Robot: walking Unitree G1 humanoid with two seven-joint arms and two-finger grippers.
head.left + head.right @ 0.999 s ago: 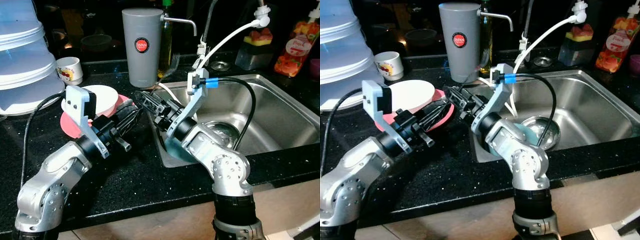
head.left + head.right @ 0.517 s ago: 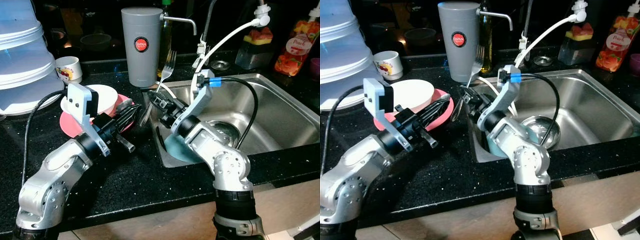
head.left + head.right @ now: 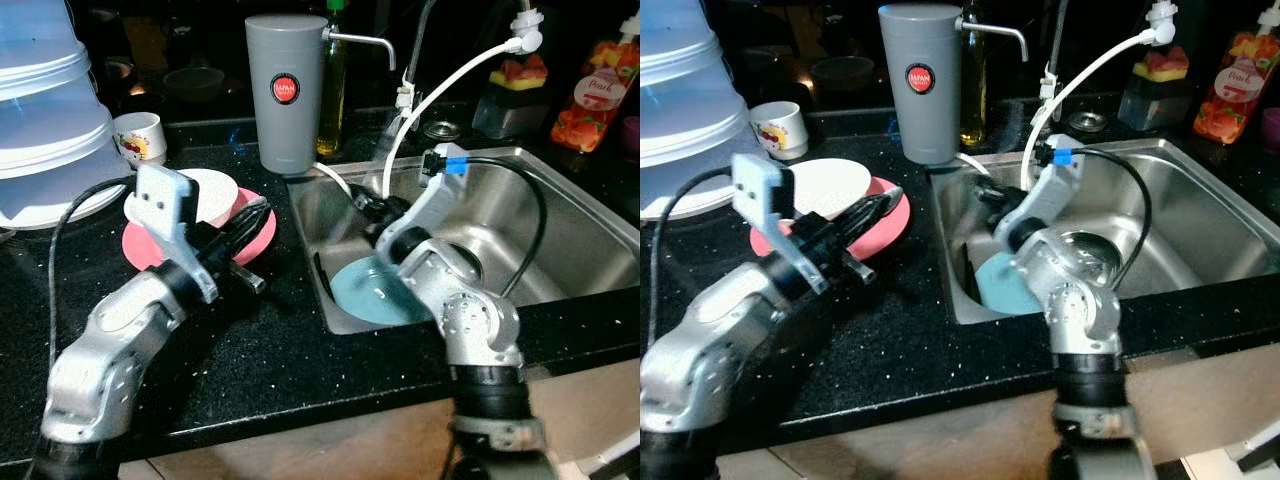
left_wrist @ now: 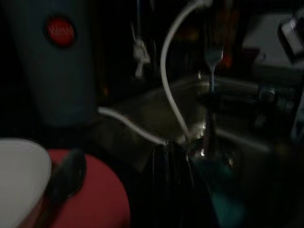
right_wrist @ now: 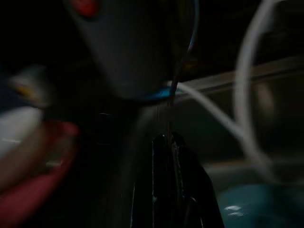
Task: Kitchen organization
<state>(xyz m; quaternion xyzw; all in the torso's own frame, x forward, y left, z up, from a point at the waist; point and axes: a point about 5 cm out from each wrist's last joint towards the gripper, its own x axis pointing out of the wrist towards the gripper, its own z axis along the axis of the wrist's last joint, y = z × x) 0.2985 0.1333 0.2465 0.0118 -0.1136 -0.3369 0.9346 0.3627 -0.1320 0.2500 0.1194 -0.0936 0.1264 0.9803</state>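
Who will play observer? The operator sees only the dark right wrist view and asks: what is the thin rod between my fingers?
Observer: It is a fork. The left wrist view shows it upright, tines up, in the right gripper.
Operator: Where am I holding it?
Observer: Over the left end of the sink, near the grey canister.
Operator: What else is in the sink, beyond the teal patch I can see?
Observer: The steel drain strainer sits beside the teal plate.
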